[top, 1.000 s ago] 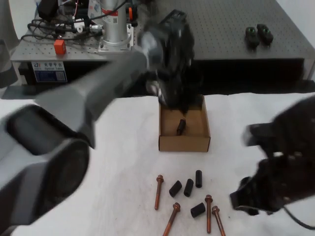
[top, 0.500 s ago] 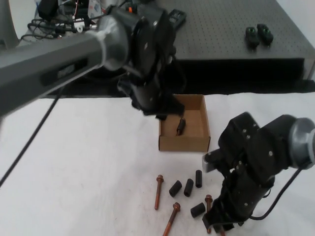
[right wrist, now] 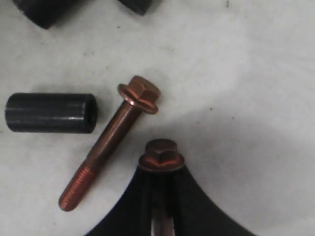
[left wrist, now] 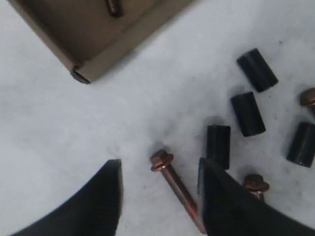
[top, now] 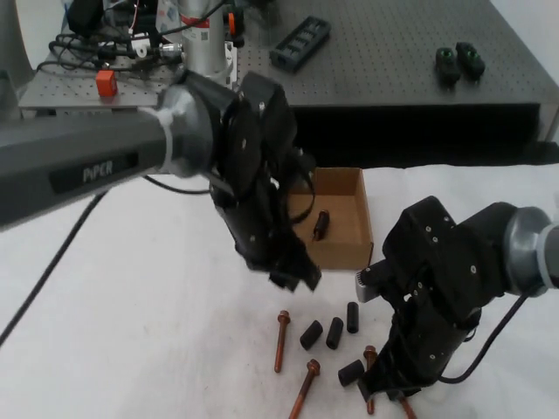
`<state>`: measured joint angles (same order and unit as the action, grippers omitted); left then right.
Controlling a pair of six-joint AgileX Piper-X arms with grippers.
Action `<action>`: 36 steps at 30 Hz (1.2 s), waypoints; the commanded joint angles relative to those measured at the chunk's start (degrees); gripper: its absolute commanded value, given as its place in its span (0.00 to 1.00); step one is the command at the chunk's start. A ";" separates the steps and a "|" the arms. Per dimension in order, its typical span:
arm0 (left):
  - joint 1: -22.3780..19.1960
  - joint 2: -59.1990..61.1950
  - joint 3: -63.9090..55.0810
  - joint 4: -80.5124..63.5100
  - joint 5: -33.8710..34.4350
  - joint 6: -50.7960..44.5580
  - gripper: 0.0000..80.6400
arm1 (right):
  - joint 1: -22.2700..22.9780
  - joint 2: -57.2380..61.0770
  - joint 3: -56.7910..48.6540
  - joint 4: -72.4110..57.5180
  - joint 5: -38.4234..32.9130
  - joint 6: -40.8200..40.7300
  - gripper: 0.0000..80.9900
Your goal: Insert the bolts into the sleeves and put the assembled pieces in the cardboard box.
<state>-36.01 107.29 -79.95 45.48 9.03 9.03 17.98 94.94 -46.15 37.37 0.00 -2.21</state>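
A white cloth (top: 131, 288) covers the bench, with a dark perforated metal table (top: 393, 61) behind it. On the cloth, copper bolts and short dark sleeves lie in a loose cluster.

The right gripper (right wrist: 160, 184) is clenched on the shank of the first bolt (right wrist: 161, 156), whose hex head sticks out just past the fingertips. The second bolt (right wrist: 110, 147) lies slanted just beside those jaws, its head near the gripped one. A black sleeve (right wrist: 50, 112) lies on its side close to that shank, not touching it.

The left gripper (left wrist: 160, 196) hangs over the cloth with its jaws released and spread wide. The head of the third bolt (left wrist: 172, 179) lies in the gap between them, and its shank runs off toward one finger. The nearest sleeve (left wrist: 218, 146) lies just past that fingertip, with the other sleeves (left wrist: 247, 114) farther out.

The cardboard box (left wrist: 123, 44) sits well beyond the open jaws, with one assembled piece (top: 320, 224) lying inside.
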 commanded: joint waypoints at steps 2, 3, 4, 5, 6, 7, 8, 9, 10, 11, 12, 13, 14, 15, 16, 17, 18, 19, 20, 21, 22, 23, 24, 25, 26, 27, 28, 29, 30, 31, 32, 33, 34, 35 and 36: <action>-1.65 1.62 0.00 -0.28 0.58 3.71 0.44 | -2.13 -2.81 0.93 -1.96 -0.61 -0.35 0.03; -2.34 2.42 0.00 -0.52 0.58 4.62 0.44 | -2.53 -4.11 1.26 -1.85 -0.61 -0.35 0.03; -3.08 3.32 0.00 -0.54 0.58 5.29 0.44 | -2.95 -5.82 1.75 -1.73 -0.83 -0.35 0.03; -3.81 4.24 0.00 -0.53 0.58 5.66 0.44 | -3.44 -7.74 2.27 -1.75 -0.88 -0.12 0.03; -4.47 5.01 -0.11 -0.53 0.58 5.77 0.44 | -3.92 -9.22 2.78 -1.59 -1.03 0.04 0.03; -5.12 5.91 -0.28 -0.53 0.58 6.20 0.44 | -4.28 -11.23 3.51 -1.47 -1.01 0.02 0.03; -5.65 6.84 -0.58 -0.53 0.58 6.27 0.44 | -4.70 -13.17 4.21 -1.18 -1.01 0.02 0.03; -6.05 7.60 -0.95 -0.53 0.58 6.25 0.44 | -4.95 -15.09 4.94 -0.89 -1.01 0.02 0.03; -6.40 8.52 -1.49 -0.53 0.58 6.25 0.44 | -5.18 -16.62 5.57 -0.60 -1.01 0.12 0.03; -6.60 9.38 -2.15 -0.53 0.40 6.25 0.44 | -5.34 -18.42 6.33 -0.23 -1.01 0.39 0.03; -6.67 10.21 -2.74 -0.53 0.11 6.25 0.44 | -5.33 -20.16 7.08 0.15 -1.01 0.69 0.03; -6.63 10.97 -3.45 -0.76 -0.52 6.25 0.44 | -5.33 -21.84 7.64 0.54 -1.01 0.75 0.03; -6.63 11.64 -4.18 -0.74 -1.65 6.25 0.44 | -5.33 -23.40 8.26 1.06 -1.01 1.17 0.03; -6.63 12.16 -4.85 -0.57 -2.89 6.25 0.44 | -5.33 -24.78 8.73 1.74 -1.01 1.35 0.03; -6.63 12.69 -5.41 -0.15 -3.56 6.25 0.44 | -5.33 -25.84 9.02 2.48 -1.01 1.33 0.03; -6.63 13.02 -5.86 0.48 -3.94 6.38 0.44 | -5.33 -27.14 9.20 3.18 -1.01 1.46 0.03; -6.63 13.38 -6.09 1.18 -4.18 6.52 0.44 | -5.33 -28.25 9.27 3.80 -1.01 1.47 0.03; -6.63 13.56 -6.32 1.83 -4.46 6.56 0.44 | -5.33 -29.10 9.24 4.13 -1.01 1.47 0.03; -6.63 13.66 -6.30 2.21 -4.72 6.54 0.44 | -5.33 -30.14 9.24 4.18 -1.01 1.47 0.03; -6.63 13.66 -6.30 2.54 -4.95 6.54 0.44 | -5.33 -31.11 9.24 4.15 -1.01 1.47 0.03; -6.63 13.66 -6.30 2.64 -5.39 6.54 0.41 | -5.33 -32.01 9.24 3.89 -1.01 1.47 0.03; -6.63 13.66 -6.30 2.61 -6.16 6.41 0.36 | -5.33 -32.84 9.24 3.78 -1.01 1.47 0.03; -6.63 13.66 -6.30 2.91 -6.32 6.42 0.29 | -5.33 -33.64 9.24 3.69 -1.01 1.61 0.03; -6.63 13.66 -6.47 3.26 -6.31 6.42 0.20 | -5.33 -34.24 9.24 3.65 -1.01 2.21 0.03; -6.63 13.66 -6.82 3.97 -6.31 6.15 0.09 | -5.33 -34.92 9.24 3.52 -1.01 2.21 0.03; -6.63 13.66 -7.19 4.46 -6.31 5.54 0.01 | -5.33 -35.63 9.24 3.38 -1.01 2.66 0.03; -6.63 13.40 -7.71 4.98 -6.31 4.58 0.00 | -5.33 -36.22 9.24 3.04 -1.37 2.66 0.03; -6.63 12.97 -8.19 5.40 -6.19 3.30 0.00 | -5.33 -36.93 9.24 2.04 -2.81 3.64 0.03; -6.63 12.11 -8.41 5.61 -6.18 2.39 0.00 | -5.33 -37.64 9.24 0.38 -4.98 5.27 0.03; -6.63 10.71 -8.39 5.60 -5.57 0.65 0.00 | -5.33 -38.29 9.24 -1.88 -7.16 6.25 0.03; -6.63 8.85 -7.93 5.86 -3.42 -1.31 0.00 | -5.33 -38.89 9.38 -4.84 -10.05 7.59 0.03; -6.33 6.91 -6.50 5.12 -0.32 -2.45 0.00 | -5.33 -39.49 9.58 -8.59 -12.62 9.36 0.03; -6.10 3.92 -3.86 2.34 2.33 -4.31 0.01 | -5.33 -40.12 10.13 -13.38 -15.14 11.61 0.03; -5.99 0.44 -0.05 -2.40 4.46 -5.69 0.01 | -5.33 -40.56 10.95 -17.73 -16.91 13.95 0.03; -6.00 -2.78 3.58 -7.28 5.89 -6.65 0.01 | -5.16 -41.08 12.03 -23.77 -19.62 17.37 0.03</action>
<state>-42.23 111.61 -80.69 45.32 10.85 5.86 12.99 58.36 -36.83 39.51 -3.15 1.82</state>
